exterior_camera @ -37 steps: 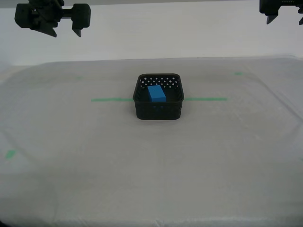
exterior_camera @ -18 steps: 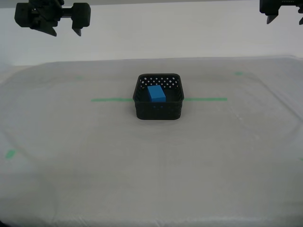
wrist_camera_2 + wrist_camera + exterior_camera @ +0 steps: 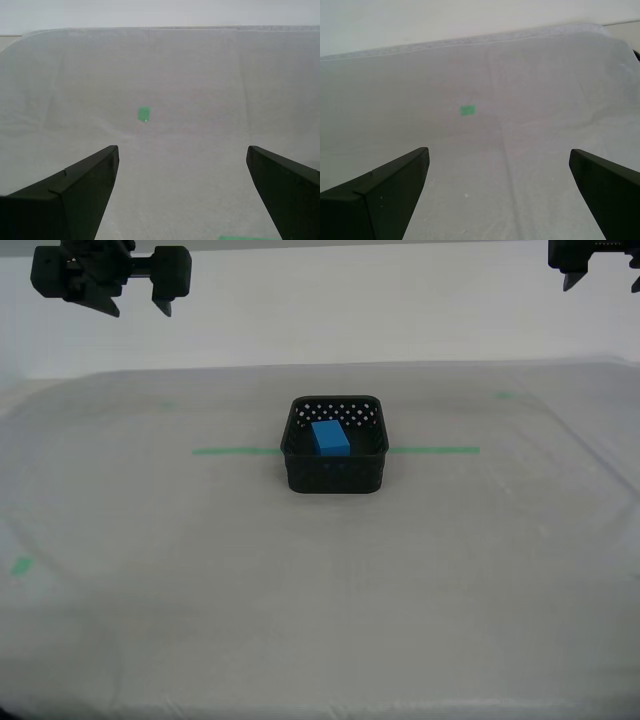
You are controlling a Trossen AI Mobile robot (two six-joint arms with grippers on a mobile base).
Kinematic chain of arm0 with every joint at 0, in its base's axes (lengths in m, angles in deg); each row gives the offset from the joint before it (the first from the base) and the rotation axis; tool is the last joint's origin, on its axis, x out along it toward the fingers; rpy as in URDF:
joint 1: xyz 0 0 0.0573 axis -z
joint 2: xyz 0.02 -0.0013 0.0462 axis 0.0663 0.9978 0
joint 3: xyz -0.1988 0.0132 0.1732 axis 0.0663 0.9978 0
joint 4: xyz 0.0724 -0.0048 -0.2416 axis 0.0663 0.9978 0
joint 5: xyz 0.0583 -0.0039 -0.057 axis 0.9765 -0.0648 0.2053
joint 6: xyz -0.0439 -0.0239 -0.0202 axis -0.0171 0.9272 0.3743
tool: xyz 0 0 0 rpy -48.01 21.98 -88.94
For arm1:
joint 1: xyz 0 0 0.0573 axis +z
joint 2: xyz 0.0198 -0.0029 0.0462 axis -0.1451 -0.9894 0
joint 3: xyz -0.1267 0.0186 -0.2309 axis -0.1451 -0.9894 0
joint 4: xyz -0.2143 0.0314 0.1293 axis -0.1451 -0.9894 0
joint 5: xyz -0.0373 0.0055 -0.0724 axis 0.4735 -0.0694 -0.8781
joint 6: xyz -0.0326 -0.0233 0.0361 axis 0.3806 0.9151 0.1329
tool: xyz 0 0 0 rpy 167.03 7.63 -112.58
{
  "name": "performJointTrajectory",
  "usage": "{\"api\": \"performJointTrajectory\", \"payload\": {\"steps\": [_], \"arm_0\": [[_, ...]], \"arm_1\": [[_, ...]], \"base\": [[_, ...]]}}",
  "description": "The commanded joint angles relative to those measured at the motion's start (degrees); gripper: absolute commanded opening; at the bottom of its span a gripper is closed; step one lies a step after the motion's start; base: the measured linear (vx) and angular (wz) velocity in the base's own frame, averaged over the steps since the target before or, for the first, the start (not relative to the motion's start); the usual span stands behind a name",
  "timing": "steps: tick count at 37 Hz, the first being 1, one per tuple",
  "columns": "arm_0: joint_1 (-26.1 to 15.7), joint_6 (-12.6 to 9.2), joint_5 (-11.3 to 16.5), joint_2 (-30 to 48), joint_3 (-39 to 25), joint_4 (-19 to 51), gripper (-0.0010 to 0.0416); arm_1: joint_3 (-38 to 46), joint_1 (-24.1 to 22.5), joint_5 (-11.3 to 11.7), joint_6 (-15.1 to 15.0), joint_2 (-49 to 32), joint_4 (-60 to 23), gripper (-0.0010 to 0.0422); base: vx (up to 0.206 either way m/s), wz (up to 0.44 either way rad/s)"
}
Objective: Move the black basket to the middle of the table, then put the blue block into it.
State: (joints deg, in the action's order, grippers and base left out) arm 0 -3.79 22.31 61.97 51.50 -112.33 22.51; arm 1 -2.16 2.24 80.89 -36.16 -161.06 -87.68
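Note:
The black basket [image 3: 335,472] stands on the table [image 3: 320,600] near its middle in the exterior view, across the green tape line [image 3: 235,451]. The blue block [image 3: 330,437] lies inside it. One arm [image 3: 110,275] hangs high at the exterior view's upper left, another arm [image 3: 592,262] at its upper right, both far from the basket. The wrist views do not show which arm is which. My first gripper [image 3: 498,151] is open over bare cloth. My second gripper [image 3: 182,148] is open too, with nothing between its fingers. Neither wrist view shows basket or block.
Small green bits mark the cloth: one green bit [image 3: 21,565] at the exterior view's left, another [image 3: 504,395] at its far right. A green bit [image 3: 467,110] lies ahead of my first gripper, and a green bit [image 3: 144,114] ahead of my second.

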Motion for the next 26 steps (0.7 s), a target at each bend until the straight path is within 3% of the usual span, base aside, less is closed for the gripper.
{"api": "performJointTrajectory", "payload": {"steps": [1,26], "arm_0": [[-0.07,0.00,0.15,-0.02,-0.04,-0.15,0.0393],[-0.07,0.00,0.15,-0.02,-0.04,-0.15,0.0393]], "arm_1": [[0.04,0.02,0.11,0.07,0.04,0.07,0.0350],[0.04,0.02,0.11,0.04,0.04,0.07,0.0350]], "base": [[0.000,0.000],[0.000,0.000]]}}
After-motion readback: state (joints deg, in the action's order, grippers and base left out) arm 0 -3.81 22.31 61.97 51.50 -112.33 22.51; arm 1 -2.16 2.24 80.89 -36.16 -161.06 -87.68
